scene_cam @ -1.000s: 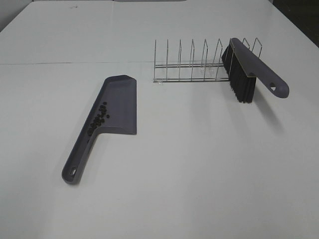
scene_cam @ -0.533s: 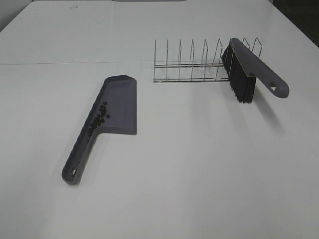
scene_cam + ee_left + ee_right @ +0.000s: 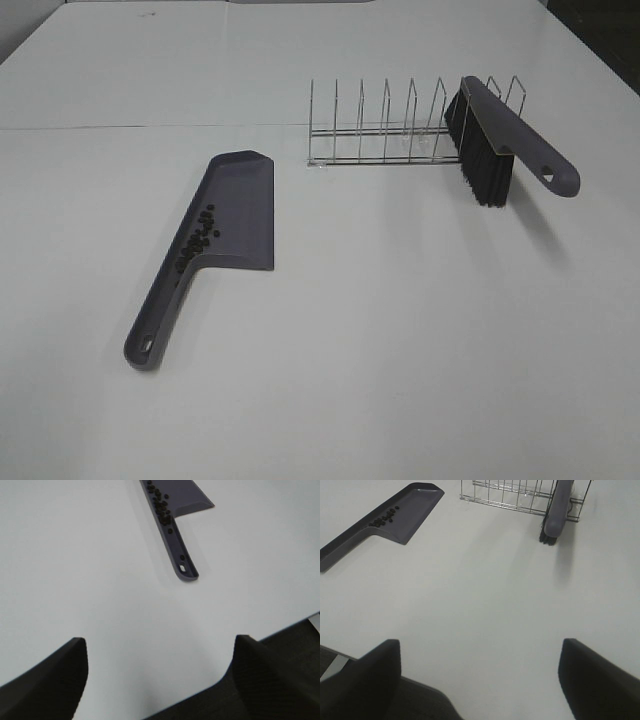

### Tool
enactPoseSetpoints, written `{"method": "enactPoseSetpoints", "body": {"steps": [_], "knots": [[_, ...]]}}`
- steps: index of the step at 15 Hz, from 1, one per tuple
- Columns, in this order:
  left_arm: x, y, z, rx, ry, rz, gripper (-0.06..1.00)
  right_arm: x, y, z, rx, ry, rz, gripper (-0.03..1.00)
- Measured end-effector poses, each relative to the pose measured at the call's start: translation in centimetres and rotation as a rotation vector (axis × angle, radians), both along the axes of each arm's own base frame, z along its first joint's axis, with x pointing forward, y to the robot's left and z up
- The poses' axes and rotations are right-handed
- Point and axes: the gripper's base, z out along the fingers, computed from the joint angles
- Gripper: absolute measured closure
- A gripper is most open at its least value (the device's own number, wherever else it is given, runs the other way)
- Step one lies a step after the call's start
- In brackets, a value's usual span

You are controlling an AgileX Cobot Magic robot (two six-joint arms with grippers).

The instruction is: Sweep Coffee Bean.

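A grey dustpan [image 3: 240, 205] lies flat on the white table [image 3: 400, 330], left of centre, with its handle toward the front. Several tiny dark coffee beans [image 3: 198, 238] lie along the blade's left edge near the handle. A grey brush with black bristles [image 3: 500, 140] leans in a wire rack [image 3: 385, 130] at the back right. Neither gripper shows in the exterior view. My left gripper [image 3: 160, 680] is open and empty, well short of the dustpan [image 3: 175, 510] and beans [image 3: 161, 505]. My right gripper [image 3: 480, 680] is open and empty, with the dustpan [image 3: 395, 517], beans [image 3: 384, 520] and brush [image 3: 557, 510] far ahead.
The wire rack [image 3: 510, 492] has several upright dividers, and the brush sits at one end of it. The table's front edge and a dark floor show under the fingers [image 3: 280, 675] in the left wrist view.
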Motion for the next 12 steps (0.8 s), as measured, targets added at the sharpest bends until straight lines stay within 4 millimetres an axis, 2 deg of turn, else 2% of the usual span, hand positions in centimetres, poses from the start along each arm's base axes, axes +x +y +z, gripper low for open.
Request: {"method": "enactPoseSetpoints", "body": {"steps": [3, 6, 12], "knots": [[-1.0, 0.7, 0.2, -0.021, -0.081, 0.176, 0.22, 0.0, 0.0, 0.0, 0.000, 0.000, -0.003, 0.24], [-1.8, 1.0, 0.3, -0.028, -0.138, 0.280, 0.22, 0.1, 0.0, 0.0, 0.000, 0.000, -0.066, 0.24], [-3.2, 1.1, 0.4, -0.043, -0.233, 0.315, 0.22, -0.5, -0.1, 0.0, 0.002, -0.046, -0.080, 0.24]]}}
